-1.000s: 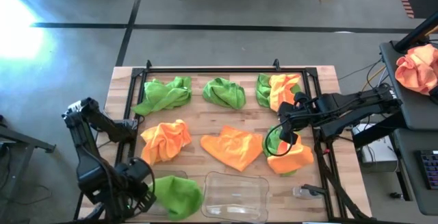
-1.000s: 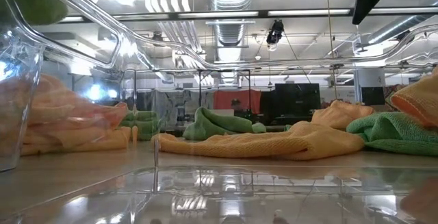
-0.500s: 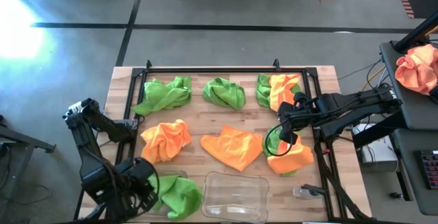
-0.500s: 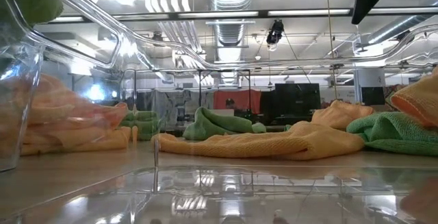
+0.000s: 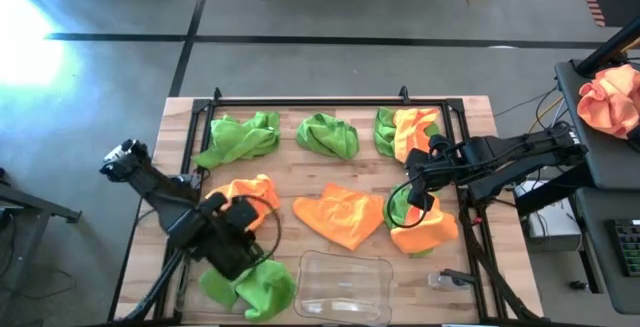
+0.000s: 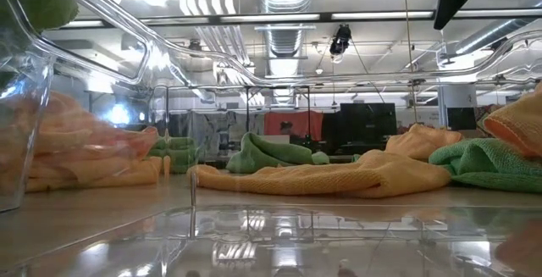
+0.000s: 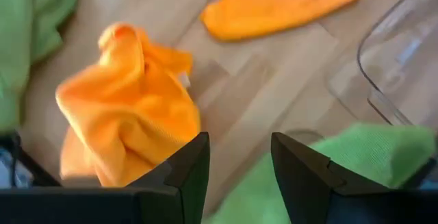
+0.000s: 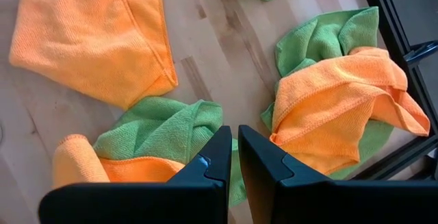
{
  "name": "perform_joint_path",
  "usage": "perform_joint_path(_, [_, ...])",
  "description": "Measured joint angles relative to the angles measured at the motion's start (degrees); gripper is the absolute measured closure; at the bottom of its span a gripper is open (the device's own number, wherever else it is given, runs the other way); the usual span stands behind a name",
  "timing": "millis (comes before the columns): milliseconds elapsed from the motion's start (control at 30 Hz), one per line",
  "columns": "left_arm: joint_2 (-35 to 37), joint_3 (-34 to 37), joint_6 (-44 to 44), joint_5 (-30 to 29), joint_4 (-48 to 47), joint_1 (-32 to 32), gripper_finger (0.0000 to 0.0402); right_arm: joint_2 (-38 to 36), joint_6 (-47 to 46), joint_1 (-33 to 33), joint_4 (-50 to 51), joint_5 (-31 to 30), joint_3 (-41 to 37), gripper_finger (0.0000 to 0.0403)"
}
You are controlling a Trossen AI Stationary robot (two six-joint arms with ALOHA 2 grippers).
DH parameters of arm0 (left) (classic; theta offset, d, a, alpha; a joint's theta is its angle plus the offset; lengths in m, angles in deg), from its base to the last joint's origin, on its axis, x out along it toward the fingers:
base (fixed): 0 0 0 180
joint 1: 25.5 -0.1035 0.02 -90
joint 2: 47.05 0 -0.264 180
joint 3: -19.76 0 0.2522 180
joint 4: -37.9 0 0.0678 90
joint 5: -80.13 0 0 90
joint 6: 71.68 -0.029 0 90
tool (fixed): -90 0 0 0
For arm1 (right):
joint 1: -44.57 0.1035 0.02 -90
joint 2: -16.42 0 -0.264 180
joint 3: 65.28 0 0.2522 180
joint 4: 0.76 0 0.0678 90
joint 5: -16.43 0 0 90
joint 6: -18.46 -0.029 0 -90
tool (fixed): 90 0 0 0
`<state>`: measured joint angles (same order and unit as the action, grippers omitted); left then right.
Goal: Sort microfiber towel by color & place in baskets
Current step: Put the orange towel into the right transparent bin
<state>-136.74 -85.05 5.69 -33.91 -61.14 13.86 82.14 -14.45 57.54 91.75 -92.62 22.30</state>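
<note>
High view shows the microfiber towels spread over the table [image 5: 300, 172]: three green heaps along its far edge, the rightmost paired with an orange one, a crumpled orange towel [image 5: 243, 202] toward the left side, a flatter orange towel [image 5: 342, 215] in the middle, and a green-and-orange tangle [image 5: 420, 222] toward the right edge. One green towel [image 5: 258, 285] already lies in the left basket by the near edge; the second basket [image 5: 345, 287] beside it holds nothing I can see.

These cloths look soft, light and floppy to me. I judge they will sag and drape when lifted, and the fuzzy pile should grip well, so a pinch on a raised fold or peak is my best hold. The crumpled orange one offers just such a ridge.

My left gripper [image 7: 239, 169] hangs over the near-left part of the table, between that orange towel and the green one in the basket, fingers spread and holding nothing. My right gripper [image 8: 234, 157] waits above the tangle near the right edge, fingers pressed together, empty.
</note>
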Motion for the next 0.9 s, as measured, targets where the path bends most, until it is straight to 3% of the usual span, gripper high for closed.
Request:
perform_joint_path(167, [0.0, 0.0, -7.6, -5.2, 0.0, -4.0, 0.0261, 0.0, 0.2, 0.0, 0.0, 0.0, 0.0, 0.0381])
perform_joint_path(467, [1.0, 0.9, -10.9, -5.5, -4.5, -5.1, 0.0261, 0.0, 5.3, 0.0, 0.0, 0.0, 0.0, 0.0381])
perform_joint_path(667, [6.7, 11.2, -10.8, -6.5, -4.7, -5.4, 0.0261, 0.0, 5.5, 0.0, -0.2, 0.0, 0.0, 0.0381])
perform_joint_path(900, [20.7, 25.8, -8.1, -7.7, 2.2, -6.4, 0.0261, 0.0, 2.4, 0.0, -2.0, 0.0, 0.0, 0.0381])
